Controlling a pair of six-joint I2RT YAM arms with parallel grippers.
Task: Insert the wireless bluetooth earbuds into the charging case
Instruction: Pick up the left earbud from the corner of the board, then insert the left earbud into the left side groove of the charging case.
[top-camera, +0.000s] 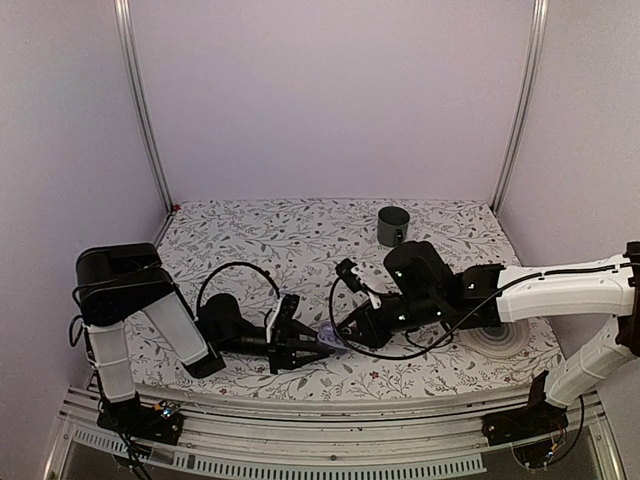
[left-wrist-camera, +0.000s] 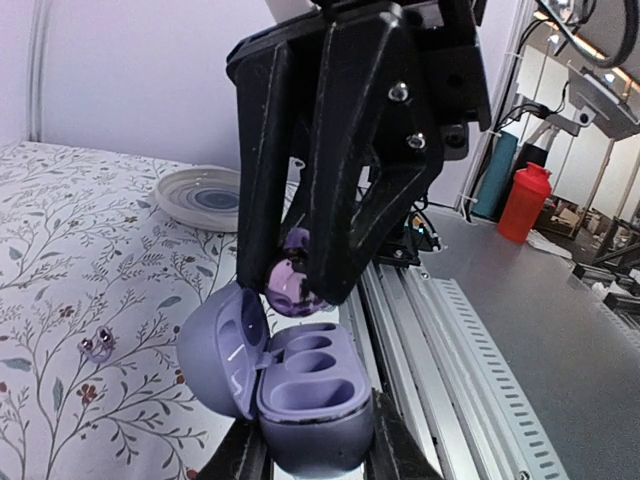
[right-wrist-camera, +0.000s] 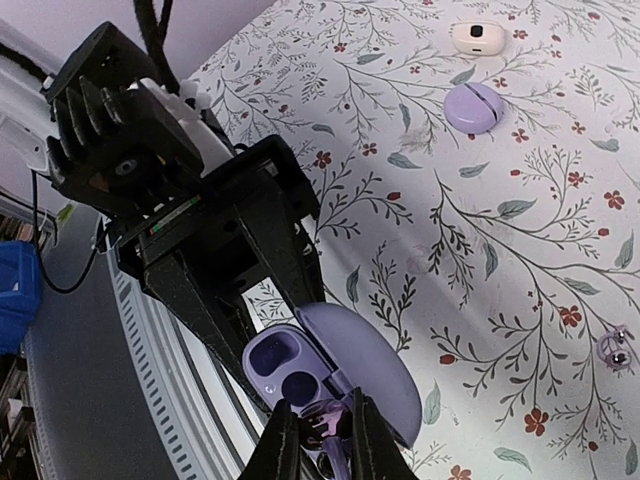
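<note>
The charging case (left-wrist-camera: 300, 395) sat open at six o'clock above the table (top-camera: 250, 235), clamped in my left gripper (left-wrist-camera: 315, 445). My right gripper (right-wrist-camera: 322, 435) pinched one earbud (left-wrist-camera: 292, 283) just above it. The insertion step was in hand, and I judged the next move needed a straight, aligned descent.

Near table (top-camera: 250, 240) edge, centre: charging case (left-wrist-camera: 310, 395) between the left gripper (top-camera: 322, 352) fingers, lid open on its far side. Earbud (left-wrist-camera: 293, 283) in the right gripper (right-wrist-camera: 325, 445) tips, just above the case sockets. Second earbud (right-wrist-camera: 612, 348) on table beyond case, apart. Mug (top-camera: 393, 226) far side, right of centre. Plate (top-camera: 497, 335) on table, right side.
</note>
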